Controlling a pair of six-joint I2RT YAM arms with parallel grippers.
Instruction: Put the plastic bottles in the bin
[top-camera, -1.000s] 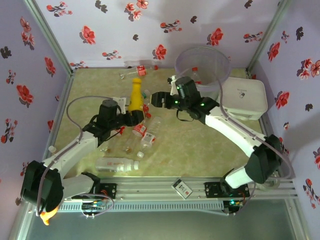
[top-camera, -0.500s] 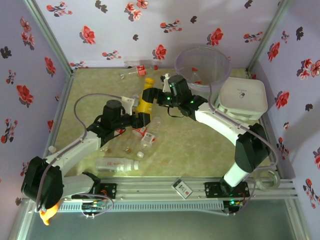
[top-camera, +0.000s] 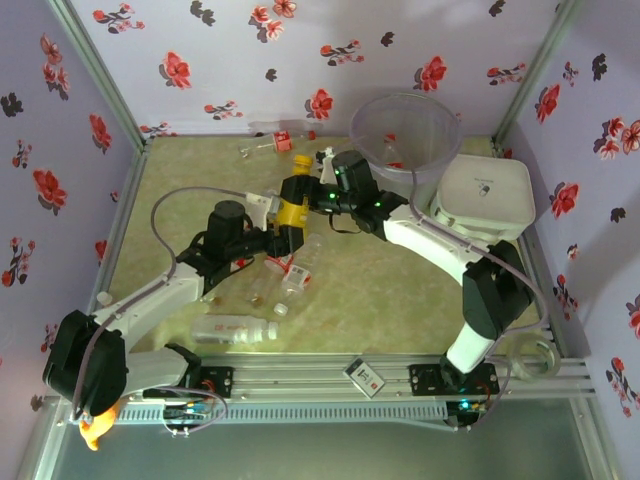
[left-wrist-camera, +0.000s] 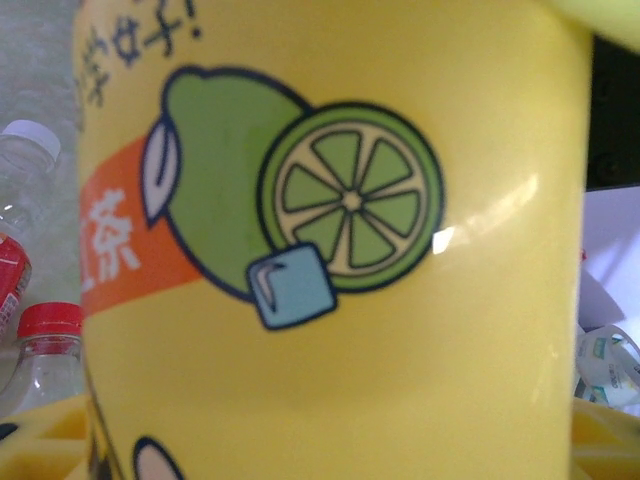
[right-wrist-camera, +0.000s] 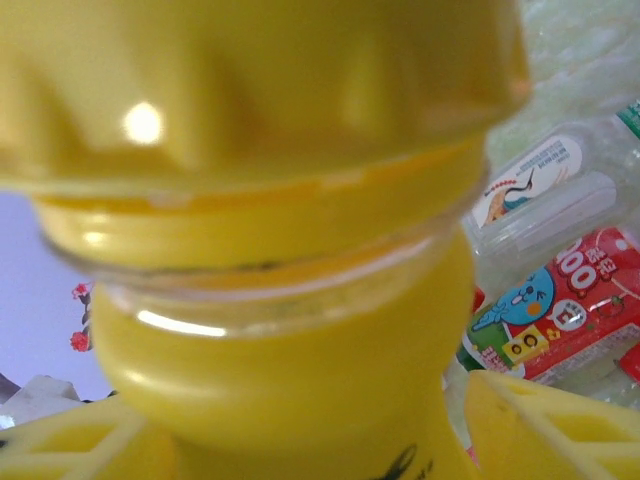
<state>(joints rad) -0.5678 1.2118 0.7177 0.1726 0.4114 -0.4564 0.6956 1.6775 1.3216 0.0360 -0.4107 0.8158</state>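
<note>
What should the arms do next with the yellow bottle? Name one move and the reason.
Probably the left gripper should release, once the right is firm: it holds the yellow bottle by its body while the right gripper brackets the neck, nearer the bin.

Lab test booth, this: aluminium frame (top-camera: 541, 58), floral cloth walls (top-camera: 230, 45), robot arms (top-camera: 440, 243) bolted to a rail (top-camera: 320, 376).

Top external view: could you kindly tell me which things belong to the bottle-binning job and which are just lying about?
Job: clear bottles, yellow bottle, bin.
Lying about: white square lid, small red-and-white card.
</note>
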